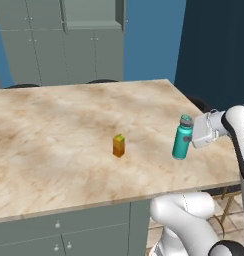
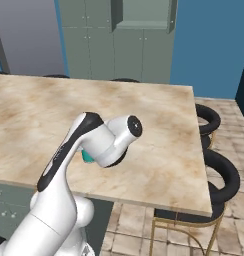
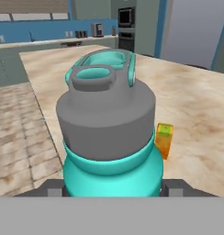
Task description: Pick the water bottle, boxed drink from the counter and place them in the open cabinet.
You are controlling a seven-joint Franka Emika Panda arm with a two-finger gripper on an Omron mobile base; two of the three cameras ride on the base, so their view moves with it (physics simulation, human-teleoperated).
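Now, pincer (image 1: pixel 190 136) clamped on water bottle (image 1: pixel 182 139) — upright between its fingers, boxed drink (image 1: pixel 119 145) well apart.

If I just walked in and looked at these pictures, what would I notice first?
Probably the bright teal water bottle near the right edge of the marbled counter, with the robot's white hand around it; the hand view shows its big grey cap up close. Next, the small orange boxed drink standing alone in the middle of the counter, to the bottle's left.
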